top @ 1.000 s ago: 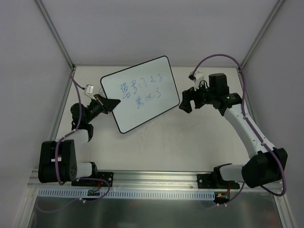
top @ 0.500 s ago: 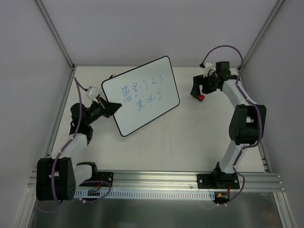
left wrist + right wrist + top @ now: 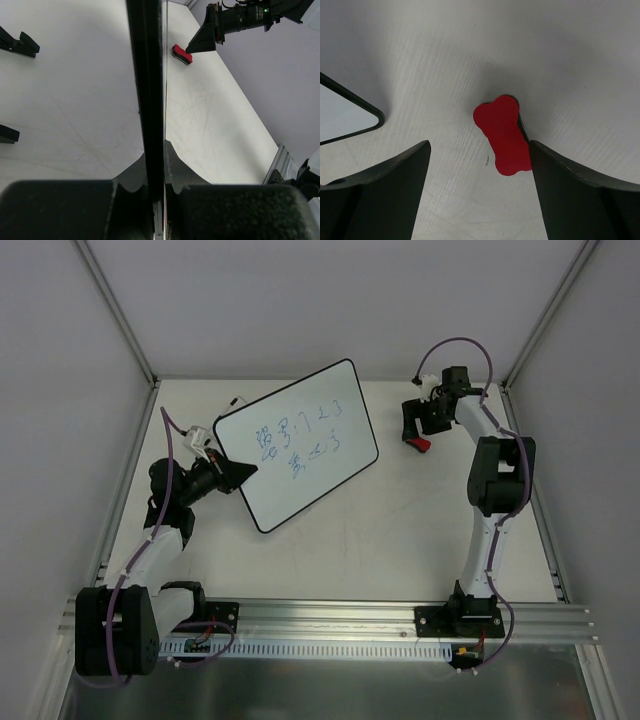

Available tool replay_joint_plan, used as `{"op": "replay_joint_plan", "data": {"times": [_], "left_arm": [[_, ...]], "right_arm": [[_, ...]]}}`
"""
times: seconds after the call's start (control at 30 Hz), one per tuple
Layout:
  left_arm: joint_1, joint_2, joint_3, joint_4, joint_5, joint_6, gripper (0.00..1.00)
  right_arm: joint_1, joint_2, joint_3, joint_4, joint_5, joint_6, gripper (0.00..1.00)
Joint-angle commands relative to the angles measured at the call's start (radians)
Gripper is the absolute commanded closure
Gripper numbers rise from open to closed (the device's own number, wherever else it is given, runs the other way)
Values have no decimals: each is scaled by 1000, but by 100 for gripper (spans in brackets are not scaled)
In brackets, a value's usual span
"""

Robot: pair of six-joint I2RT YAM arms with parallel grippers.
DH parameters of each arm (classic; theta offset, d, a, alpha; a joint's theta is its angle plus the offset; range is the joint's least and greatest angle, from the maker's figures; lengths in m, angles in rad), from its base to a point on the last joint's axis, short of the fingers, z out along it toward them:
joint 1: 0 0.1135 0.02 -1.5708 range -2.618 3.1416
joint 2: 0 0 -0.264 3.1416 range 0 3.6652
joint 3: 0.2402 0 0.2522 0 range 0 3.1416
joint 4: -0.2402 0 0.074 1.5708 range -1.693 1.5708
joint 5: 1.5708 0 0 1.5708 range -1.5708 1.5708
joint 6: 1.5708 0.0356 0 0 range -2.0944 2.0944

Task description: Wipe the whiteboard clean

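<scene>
The whiteboard (image 3: 297, 445) is over the table (image 3: 400, 540), toward the back and a bit left of the middle. I cannot tell if it rests flat or is lifted a little. It sits crooked. Its long way runs from the left, nearer the arms, up to the far right, and one round corner points down toward the arm bases. Its white face looks up at the top camera.

Blue writing (image 3: 300, 435) goes along the long way in two rows. It is too small and squiggly to read (a few marks look a bit like numbers).

The left gripper (image 3: 238, 469) pinches the board in the middle of its short left side. In the left wrist view the board shows edge-on as a dark strip, and the fingers (image 3: 177, 175) press on both sides of it.

The right gripper (image 3: 414, 428) is at the far right, well apart from the board, just above a small red eraser (image 3: 422, 445). Its fingers are spread wide. The eraser lies on the table between them, very close to the finger on the right side of the right wrist view.
</scene>
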Motion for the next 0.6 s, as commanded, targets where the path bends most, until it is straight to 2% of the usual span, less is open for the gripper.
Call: {"op": "replay_joint_plan", "data": {"times": [0.0, 0.57], "left_arm": [[-8, 8, 4, -83, -33, 149, 100], [-7, 5, 7, -91, -30, 139, 100]], "right_arm": [[0, 30, 61, -39, 15, 2, 17], [0, 87, 82, -39, 30, 16, 28]]}}
